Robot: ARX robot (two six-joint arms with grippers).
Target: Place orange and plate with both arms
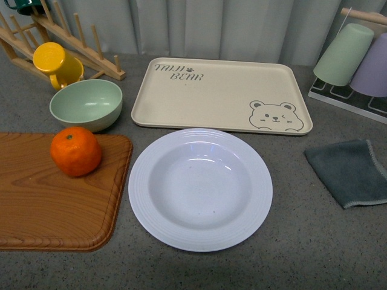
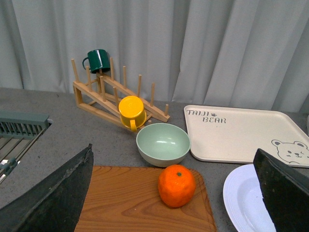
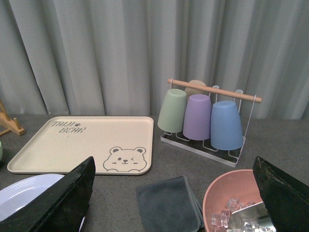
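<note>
The orange (image 1: 75, 151) sits on a wooden cutting board (image 1: 36, 205) at the left. It also shows in the left wrist view (image 2: 176, 185), ahead of and between the wide-open fingers (image 2: 58, 198) of my left gripper (image 2: 174, 205). The white deep plate (image 1: 200, 188) lies on the grey counter in the middle, in front of the beige bear-print tray (image 1: 221, 93). Its edge shows in the left wrist view (image 2: 241, 198) and in the right wrist view (image 3: 24, 193). My right gripper (image 3: 174, 203) is open and empty above the counter. Neither arm shows in the front view.
A pale green bowl (image 1: 86, 104), a yellow mug (image 1: 55, 63) and a wooden rack (image 1: 66, 36) stand at the back left. A grey cloth (image 1: 351, 170) lies right of the plate. A cup rack (image 3: 207, 118) stands at the back right. A pink bowl with ice (image 3: 236, 205) is near the right gripper.
</note>
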